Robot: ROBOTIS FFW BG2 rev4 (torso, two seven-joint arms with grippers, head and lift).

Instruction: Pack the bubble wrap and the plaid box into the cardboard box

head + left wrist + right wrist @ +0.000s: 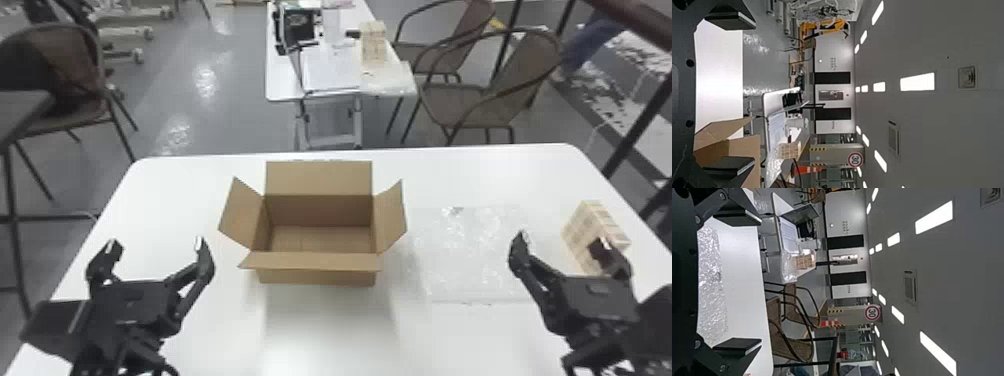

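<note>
While both my arms hang over the near part of the bench [325,335], my left hand [157,244] is spread wide, w/ nothing b/w its fingers; it's to the left of the cardboard box [317,276], apart from it. My right hand [560,241] is wide open too, grip empty, over on the bench's right side. The box sits approx. mid-bench, its four flaps folded out & its brown floor in view. Just to the right of it lies the bubble wrap [470,260], a clear sheet spread flat (shiny stuff, catches the light), b/w the box & my right hand. The plaid box [595,232] is farther right, near the bench's right edge; one finger of my right hand overlaps it in the head view, & I can't tell if they touch. In the left wrist view, part of the cardboard box shows by one finger. Beyond the bench there's a white table [282,85] w/ a laptop [789,233], a second plaid box [373,42] & more clear wrap [387,82], plus some chairs [500,75] alongside.
</note>
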